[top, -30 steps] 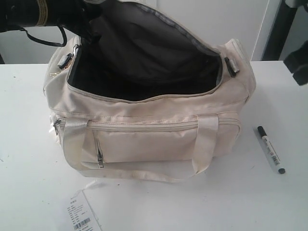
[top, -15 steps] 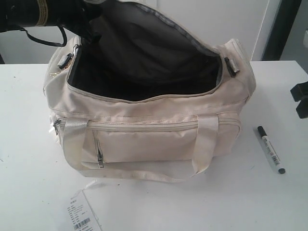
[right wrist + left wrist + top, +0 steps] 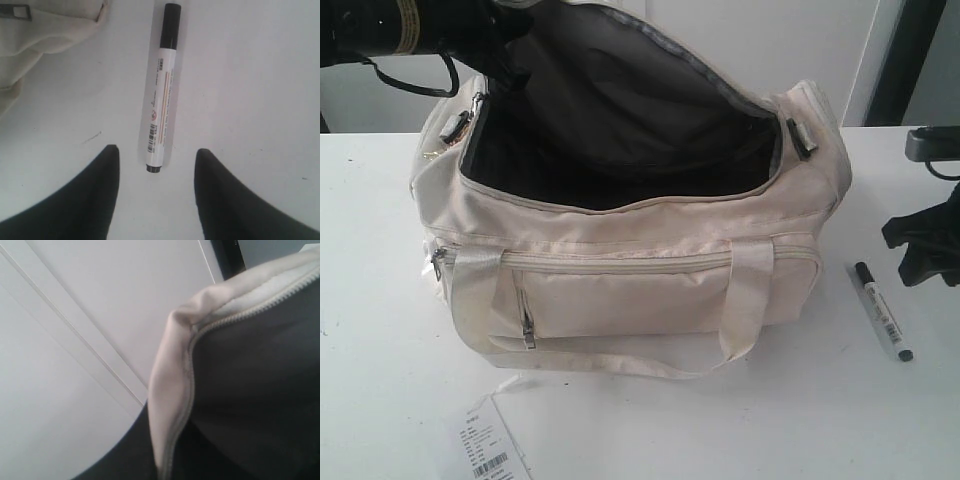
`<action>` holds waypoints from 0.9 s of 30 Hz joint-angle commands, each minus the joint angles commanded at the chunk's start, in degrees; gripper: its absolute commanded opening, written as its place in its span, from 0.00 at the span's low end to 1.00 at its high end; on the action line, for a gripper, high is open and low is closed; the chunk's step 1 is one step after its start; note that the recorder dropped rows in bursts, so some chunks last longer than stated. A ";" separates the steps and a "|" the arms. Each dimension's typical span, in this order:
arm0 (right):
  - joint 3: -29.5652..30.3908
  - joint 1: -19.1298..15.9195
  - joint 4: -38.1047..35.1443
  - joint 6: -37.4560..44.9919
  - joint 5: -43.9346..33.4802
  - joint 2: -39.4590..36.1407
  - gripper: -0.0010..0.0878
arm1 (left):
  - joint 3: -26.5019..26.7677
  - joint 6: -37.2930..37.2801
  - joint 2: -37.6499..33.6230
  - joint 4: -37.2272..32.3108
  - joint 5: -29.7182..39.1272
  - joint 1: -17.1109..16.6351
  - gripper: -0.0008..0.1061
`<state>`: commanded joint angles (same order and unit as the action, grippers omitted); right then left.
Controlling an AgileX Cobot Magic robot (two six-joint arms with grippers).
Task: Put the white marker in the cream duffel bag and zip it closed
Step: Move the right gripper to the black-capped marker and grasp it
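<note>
White marker [image 3: 883,312] lies flat on the table [image 3: 380,300], lower right in the exterior view, just beside the unzipped cream duffel bag [image 3: 620,290]. The right wrist view shows the right gripper [image 3: 156,150] spread apart, straddling the marker's dark end without touching. The left gripper [image 3: 495,40], upper left, sits against the bag's raised flap; it is closed.

A robotics lab or test bench, by the look of it: a bare white tabletop [image 3: 380,400] set against plain white wall panels [image 3: 790,50], with a dark upright post [image 3: 910,50] at one o'clock. A black robot arm [image 3: 380,30] with a looped cable [image 3: 415,85] reaches in at eleven o'clock, and a printed barcode tag [image 3: 490,450] lies at seven o'clock.
</note>
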<state>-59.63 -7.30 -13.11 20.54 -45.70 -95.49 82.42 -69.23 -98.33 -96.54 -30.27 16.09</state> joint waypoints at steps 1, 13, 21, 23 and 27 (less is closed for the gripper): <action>0.03 0.43 0.00 0.00 0.29 -0.48 0.52 | 0.00 0.00 0.00 0.00 0.00 0.00 0.01; 0.36 3.75 3.50 -0.38 2.94 -6.35 0.52 | 0.00 0.00 0.00 0.00 0.00 0.00 0.01; 0.36 3.96 3.27 -0.38 5.48 -8.19 0.52 | 0.00 0.00 0.00 0.00 0.00 0.00 0.01; 0.36 3.96 3.27 -0.38 5.62 -8.80 0.52 | 0.00 0.00 0.00 0.00 0.00 0.00 0.01; 0.36 3.96 3.27 -0.38 6.49 -9.58 0.51 | 0.00 0.00 0.00 0.00 0.00 0.00 0.01</action>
<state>-59.27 -3.34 -9.84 20.16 -39.22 -105.07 82.42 -69.23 -98.33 -96.54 -30.27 16.09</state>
